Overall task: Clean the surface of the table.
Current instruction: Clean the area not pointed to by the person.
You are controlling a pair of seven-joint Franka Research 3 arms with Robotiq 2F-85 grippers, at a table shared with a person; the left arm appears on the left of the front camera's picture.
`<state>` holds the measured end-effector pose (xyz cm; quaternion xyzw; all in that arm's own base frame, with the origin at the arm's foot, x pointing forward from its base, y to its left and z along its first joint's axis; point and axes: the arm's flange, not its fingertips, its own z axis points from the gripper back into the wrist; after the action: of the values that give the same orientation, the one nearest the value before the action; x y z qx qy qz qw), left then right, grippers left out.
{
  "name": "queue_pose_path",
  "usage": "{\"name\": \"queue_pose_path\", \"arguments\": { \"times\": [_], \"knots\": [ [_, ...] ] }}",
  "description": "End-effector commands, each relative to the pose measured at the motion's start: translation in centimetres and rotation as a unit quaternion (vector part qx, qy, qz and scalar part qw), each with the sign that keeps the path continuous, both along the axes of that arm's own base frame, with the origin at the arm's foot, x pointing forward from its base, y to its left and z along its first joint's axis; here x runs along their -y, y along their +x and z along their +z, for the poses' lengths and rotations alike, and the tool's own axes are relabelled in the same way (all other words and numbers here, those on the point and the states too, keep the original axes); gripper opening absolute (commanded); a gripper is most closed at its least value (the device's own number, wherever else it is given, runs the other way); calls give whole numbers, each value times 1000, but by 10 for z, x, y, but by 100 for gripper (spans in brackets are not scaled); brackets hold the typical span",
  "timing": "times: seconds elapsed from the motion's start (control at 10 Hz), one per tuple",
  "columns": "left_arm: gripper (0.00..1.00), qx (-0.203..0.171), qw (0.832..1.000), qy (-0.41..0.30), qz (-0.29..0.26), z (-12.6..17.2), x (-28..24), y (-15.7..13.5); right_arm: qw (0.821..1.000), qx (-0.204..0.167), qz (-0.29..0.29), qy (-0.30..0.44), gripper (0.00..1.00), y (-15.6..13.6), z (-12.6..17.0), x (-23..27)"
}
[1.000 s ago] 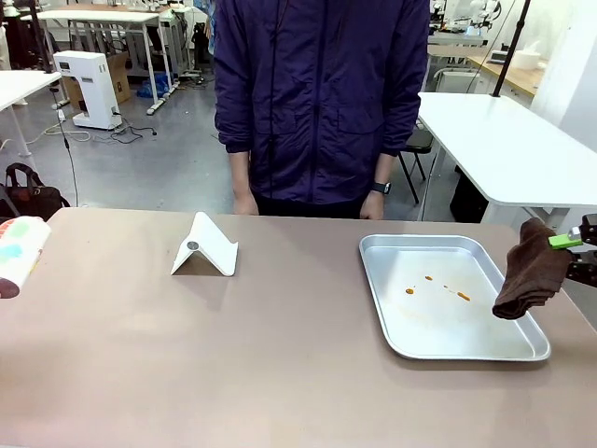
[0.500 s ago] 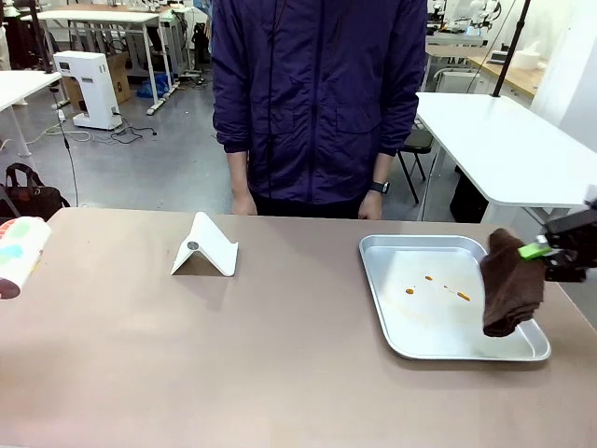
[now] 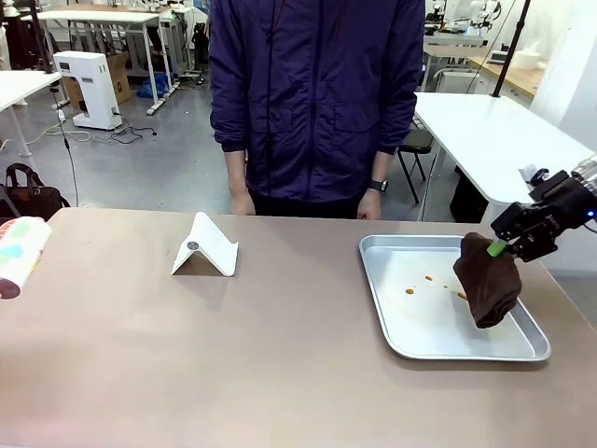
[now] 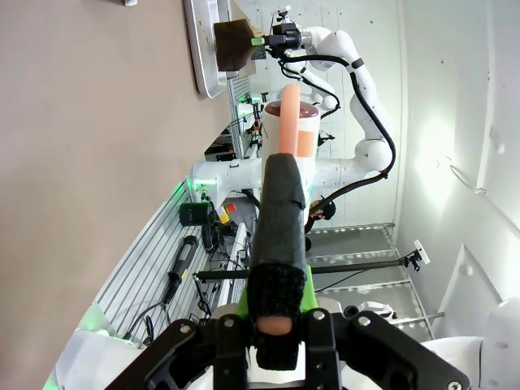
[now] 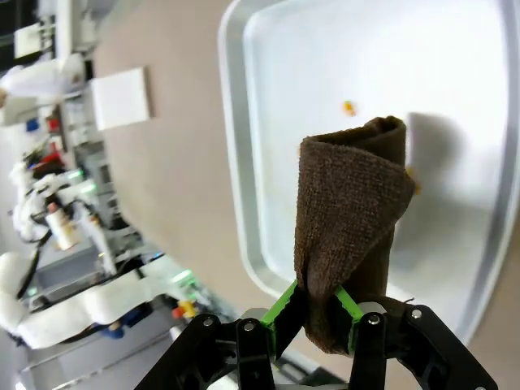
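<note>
The table [image 3: 233, 355] is a wide tan top. Over the right part of the metal tray [image 3: 410, 350], my right gripper [image 3: 497, 248] is shut on the upper end of a brown cloth [image 3: 487, 280] that hangs down. From the right wrist, the green pads [image 5: 284, 309] pinch the rolled cloth [image 5: 349, 195] above the tray [image 5: 231, 122], near small orange stains [image 5: 348, 106]. My left gripper [image 4: 280, 162] is shut on a white bottle [image 4: 294, 122]. That bottle [image 3: 19, 252] hangs at the table's left edge.
A white folded stand [image 3: 205, 247] sits left of centre. A person in a dark jacket stands at the far edge, hands [image 3: 244, 203] hanging near it. Orange stains [image 3: 410, 291] dot the tray floor. White tables stand behind on the right.
My right gripper has carried the brown cloth leftward and down, from beyond the tray's right rim to over the tray's right part. The bottle at the left has stayed put.
</note>
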<state>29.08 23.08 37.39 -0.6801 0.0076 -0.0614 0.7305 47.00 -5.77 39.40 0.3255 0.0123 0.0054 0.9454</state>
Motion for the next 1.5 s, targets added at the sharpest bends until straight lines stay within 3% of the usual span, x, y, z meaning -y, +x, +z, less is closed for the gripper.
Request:
{"name": "queue_pose_path", "arguments": {
  "times": [0.0,0.3,0.7,1.4],
  "knots": [
    [22,1,1000,-6,1,5,3,-2,998,-3,-22,-62,0,6,2,0],
    [22,1,1000,-6,1,5,3,-2,992,53,-27,-112,0,26,-10,-16],
    [22,1,1000,-6,1,5,3,-2,991,31,-20,-126,0,61,-61,-48],
    [22,1,1000,-6,1,5,3,-2,1000,22,-7,3,0,74,-111,-79]
  ]
}}
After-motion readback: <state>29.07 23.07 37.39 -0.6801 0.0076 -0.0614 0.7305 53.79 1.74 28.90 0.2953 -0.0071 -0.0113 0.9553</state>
